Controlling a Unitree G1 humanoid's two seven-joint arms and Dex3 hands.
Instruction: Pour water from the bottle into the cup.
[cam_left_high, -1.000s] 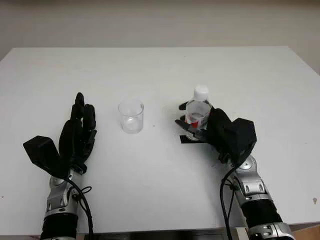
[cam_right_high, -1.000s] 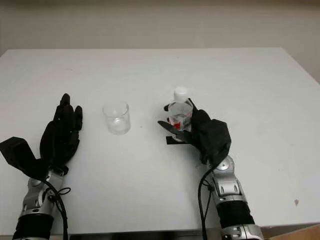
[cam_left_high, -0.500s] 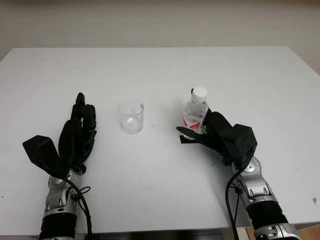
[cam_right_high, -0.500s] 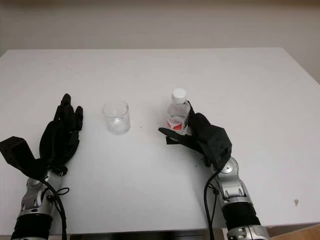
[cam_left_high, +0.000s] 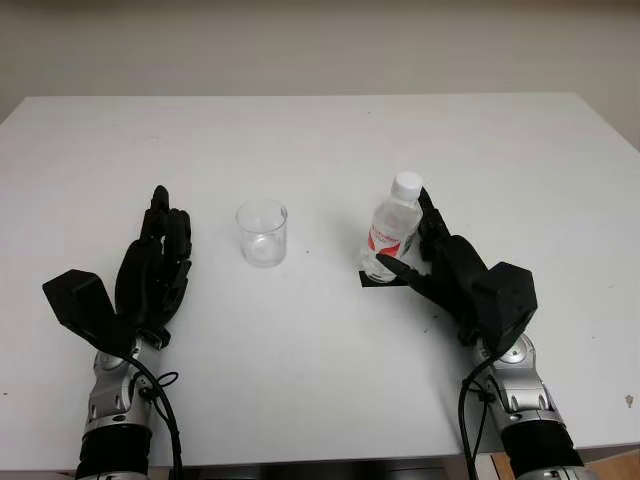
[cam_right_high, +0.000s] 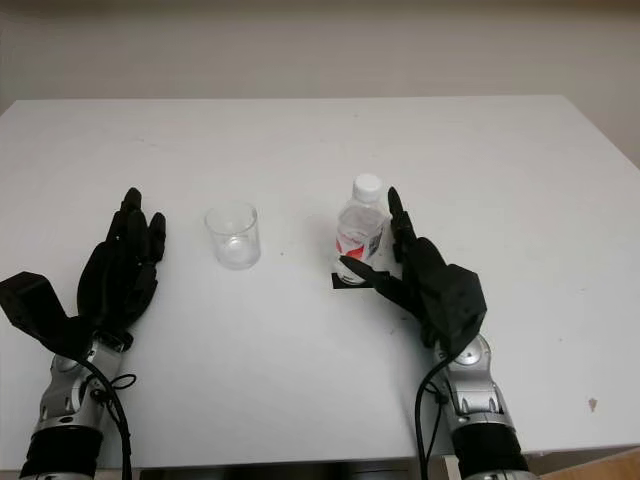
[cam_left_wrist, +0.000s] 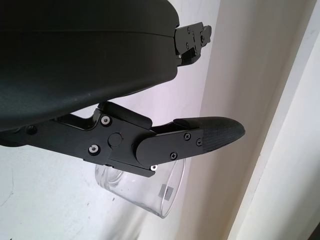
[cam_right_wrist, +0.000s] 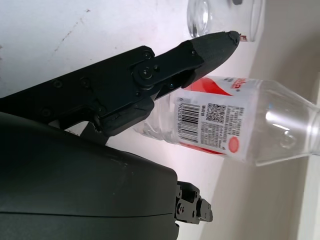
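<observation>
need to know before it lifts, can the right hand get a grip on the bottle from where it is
Probably yes. The right hand is open right beside the bottle, which stands upright with its cap on; nothing lies between them. The cup stands well off toward the left hand.

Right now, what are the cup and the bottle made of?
The cup looks like clear plastic or glass, since the table shows through it. The bottle looks like thin clear plastic, with a glossy red and white label and a white cap.
</observation>
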